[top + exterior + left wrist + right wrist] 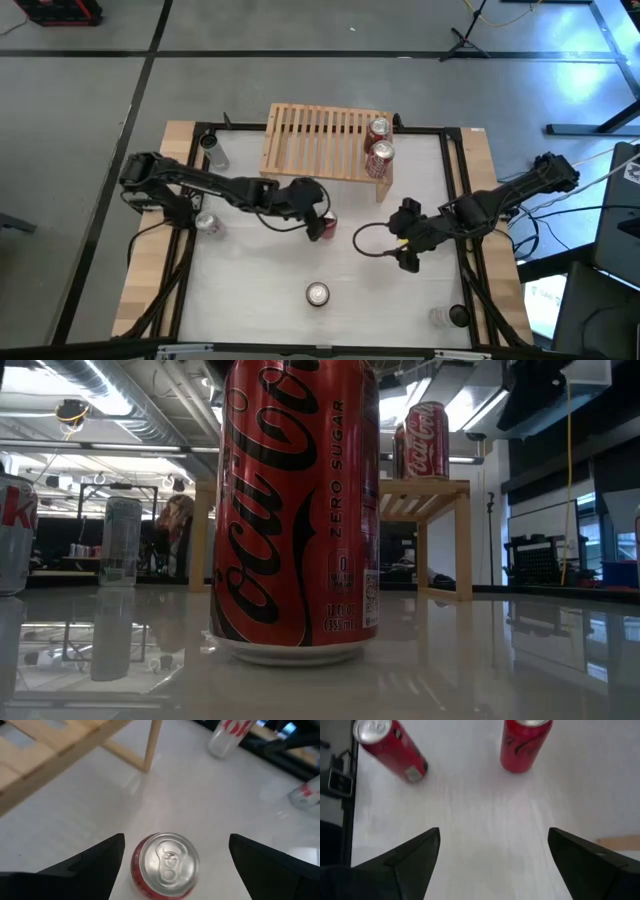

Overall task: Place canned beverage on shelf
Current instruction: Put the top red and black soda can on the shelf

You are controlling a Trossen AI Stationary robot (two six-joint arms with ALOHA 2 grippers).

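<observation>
Low light-wood slatted shelf carries two red cans at its right end. Left gripper, jaws wide, is above and short of upright red can, not gripping. Front can reads "ZERO SUGAR". Right gripper wide, empty.

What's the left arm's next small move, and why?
Probably lower the left pincer and shut it on the red can. Its fingers stand open above and short of the can's top, nothing is held, and the shelf has free slats beside its two cans.
</observation>
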